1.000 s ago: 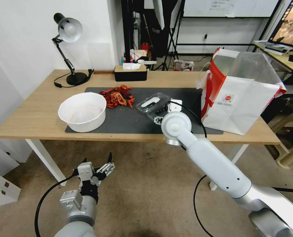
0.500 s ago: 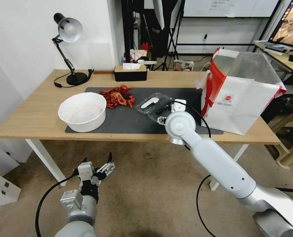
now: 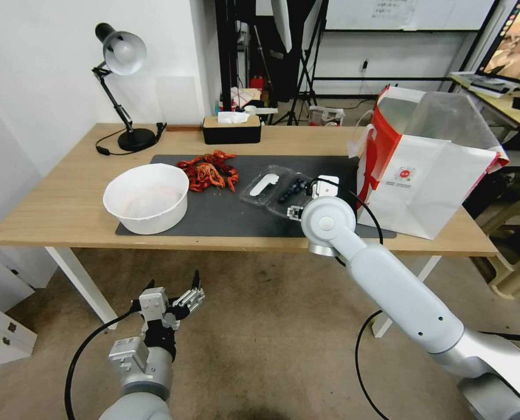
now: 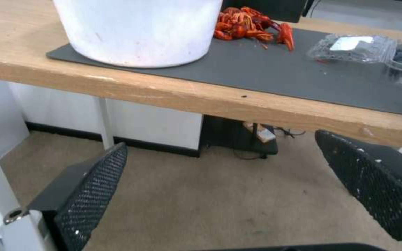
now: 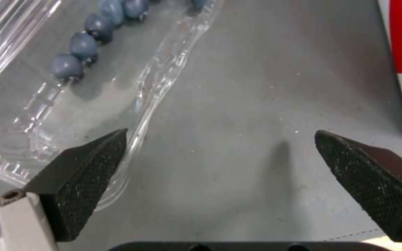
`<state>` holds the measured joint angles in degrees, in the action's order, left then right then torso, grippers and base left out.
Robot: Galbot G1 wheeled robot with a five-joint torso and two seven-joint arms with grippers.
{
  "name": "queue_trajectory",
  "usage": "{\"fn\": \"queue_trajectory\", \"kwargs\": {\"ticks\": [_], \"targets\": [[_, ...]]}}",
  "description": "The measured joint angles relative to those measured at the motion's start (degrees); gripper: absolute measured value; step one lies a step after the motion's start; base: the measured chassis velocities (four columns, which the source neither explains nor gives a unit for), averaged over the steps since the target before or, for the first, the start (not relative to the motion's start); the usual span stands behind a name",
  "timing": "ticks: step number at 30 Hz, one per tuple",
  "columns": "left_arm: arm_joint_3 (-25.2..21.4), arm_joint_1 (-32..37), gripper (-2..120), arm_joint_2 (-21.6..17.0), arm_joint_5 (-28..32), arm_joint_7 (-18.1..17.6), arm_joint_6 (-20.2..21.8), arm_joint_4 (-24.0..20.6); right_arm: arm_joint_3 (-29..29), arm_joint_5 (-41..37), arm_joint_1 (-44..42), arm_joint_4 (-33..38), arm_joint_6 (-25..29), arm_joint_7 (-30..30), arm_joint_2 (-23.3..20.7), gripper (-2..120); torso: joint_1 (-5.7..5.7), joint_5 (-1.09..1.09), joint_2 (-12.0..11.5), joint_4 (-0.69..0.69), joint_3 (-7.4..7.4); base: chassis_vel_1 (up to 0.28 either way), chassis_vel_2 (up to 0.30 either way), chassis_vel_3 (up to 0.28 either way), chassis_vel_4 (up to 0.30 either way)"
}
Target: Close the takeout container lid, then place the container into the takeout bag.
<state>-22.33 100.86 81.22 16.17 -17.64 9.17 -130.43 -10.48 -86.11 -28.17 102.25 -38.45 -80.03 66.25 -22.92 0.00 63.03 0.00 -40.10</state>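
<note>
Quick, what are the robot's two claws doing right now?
Left gripper: open, empty, parked below the table.
Right gripper: open, empty, beside the takeout container.

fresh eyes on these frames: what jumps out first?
The right gripper, open, low over the dark mat beside the berry half of the takeout container, which lies open with its lid flat toward the red crawfish pile. The takeout bag stands open at the table's right end, just past that arm. The left gripper hangs open below the table edge, near the white bowl.
</note>
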Motion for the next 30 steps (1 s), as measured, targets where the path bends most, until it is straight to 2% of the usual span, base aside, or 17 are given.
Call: {"fn": "queue_trajectory", "kwargs": {"ticks": [30], "targets": [[0.43, -0.21, 100, -0.04, -0.27, -0.2, -0.43, 0.84, 1.83, 0.65, 0.94, -2.41, 0.01, -0.21, -0.16, 100, 0.0, 0.0, 0.0, 0.0, 0.0, 0.0, 0.0, 0.0, 0.0]]}}
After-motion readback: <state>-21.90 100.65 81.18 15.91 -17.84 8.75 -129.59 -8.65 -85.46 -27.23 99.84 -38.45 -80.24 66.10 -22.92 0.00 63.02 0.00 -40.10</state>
